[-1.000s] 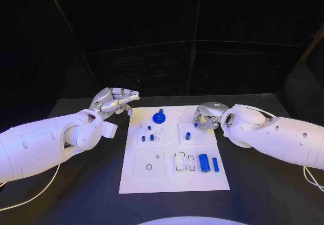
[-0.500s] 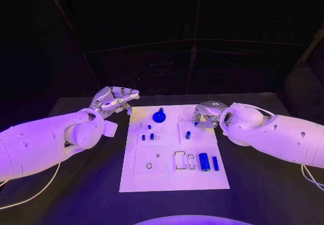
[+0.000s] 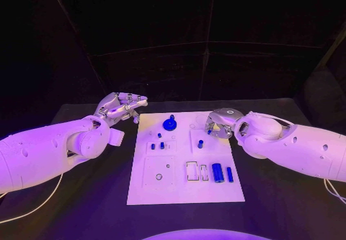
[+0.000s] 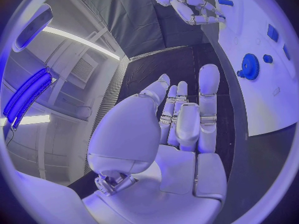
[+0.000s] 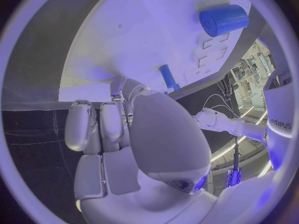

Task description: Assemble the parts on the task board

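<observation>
Now the right hand (image 3: 220, 123) pinches a blue part (image 3: 210, 131) over the task board (image 3: 180, 192); left hand (image 3: 121, 107) empty, fingers apart.

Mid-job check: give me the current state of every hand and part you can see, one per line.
Left hand: empty, fingers apart, off the board's far left corner.
Right hand: over the white task board's far right edge; hold unclear.
Blue gear: on the board, far middle.
Large blue cylinder: lying flat, near right.
Slim blue rod: lying beside the cylinder.
</observation>
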